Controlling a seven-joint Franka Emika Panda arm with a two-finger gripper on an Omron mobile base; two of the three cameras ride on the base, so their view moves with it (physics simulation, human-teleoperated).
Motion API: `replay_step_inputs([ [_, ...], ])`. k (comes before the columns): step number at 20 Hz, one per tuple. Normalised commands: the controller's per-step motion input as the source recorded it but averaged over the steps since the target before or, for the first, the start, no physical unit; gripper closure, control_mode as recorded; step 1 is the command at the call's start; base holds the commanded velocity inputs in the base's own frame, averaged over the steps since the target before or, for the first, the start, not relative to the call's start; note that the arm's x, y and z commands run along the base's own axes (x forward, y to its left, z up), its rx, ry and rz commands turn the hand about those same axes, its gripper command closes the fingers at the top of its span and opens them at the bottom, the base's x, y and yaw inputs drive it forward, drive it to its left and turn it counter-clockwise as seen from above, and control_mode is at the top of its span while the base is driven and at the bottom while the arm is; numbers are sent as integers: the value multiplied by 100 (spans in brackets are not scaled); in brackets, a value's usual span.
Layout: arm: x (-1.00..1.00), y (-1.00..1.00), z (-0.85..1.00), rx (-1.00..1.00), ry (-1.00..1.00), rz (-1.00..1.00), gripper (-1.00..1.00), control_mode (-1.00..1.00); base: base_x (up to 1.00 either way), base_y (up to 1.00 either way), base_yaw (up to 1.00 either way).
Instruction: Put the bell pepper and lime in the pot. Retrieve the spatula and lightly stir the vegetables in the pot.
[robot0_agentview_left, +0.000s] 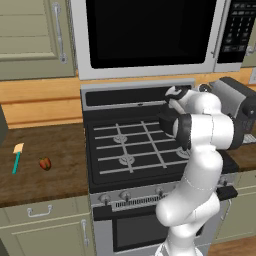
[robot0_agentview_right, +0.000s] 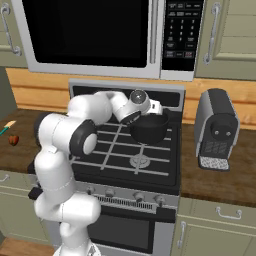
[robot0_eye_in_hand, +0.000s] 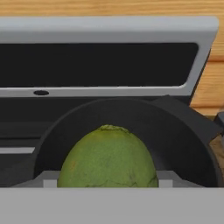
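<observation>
The end effector (robot0_agentview_right: 151, 111) is grasping one lime (robot0_eye_in_hand: 107, 157) just over one black pot (robot0_agentview_right: 149, 128); one bell pepper (robot0_agentview_left: 45, 163) and one spatula (robot0_agentview_left: 17, 157) are lying far left on the desk (robot0_agentview_left: 60, 150).

The desk (robot0_agentview_left: 60, 150) left of the stove (robot0_agentview_left: 135, 150) carries the spatula (robot0_agentview_left: 17, 157) and pepper (robot0_agentview_left: 45, 163); the pot (robot0_agentview_right: 149, 128) sits on the stove.

A black gas stove (robot0_agentview_left: 132, 147) with grey grates stands at the centre. Above the stove hangs a steel microwave (robot0_agentview_left: 150, 35). Dark wood surface (robot0_agentview_left: 45, 180) runs on both sides of the stove, over pale green cabinets (robot0_agentview_left: 42, 227). Right of the stove sits a grey coffee machine (robot0_agentview_right: 216, 129), against a light wood backsplash (robot0_agentview_left: 40, 100).
</observation>
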Motion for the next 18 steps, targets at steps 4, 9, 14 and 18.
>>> replay_step_inputs([
  [4, 27, 0, -14, 0, 0, 0, 100, -100, 0, 0, 0],
  [9, 19, 0, -15, 0, 0, 0, 100, -100, 0, 0, 0],
  [14, 23, 0, -18, 0, 0, 0, 100, -100, 0, 0, 0],
  [18, 23, 0, -15, 0, 0, 0, 100, -100, 0, 0, 0],
])
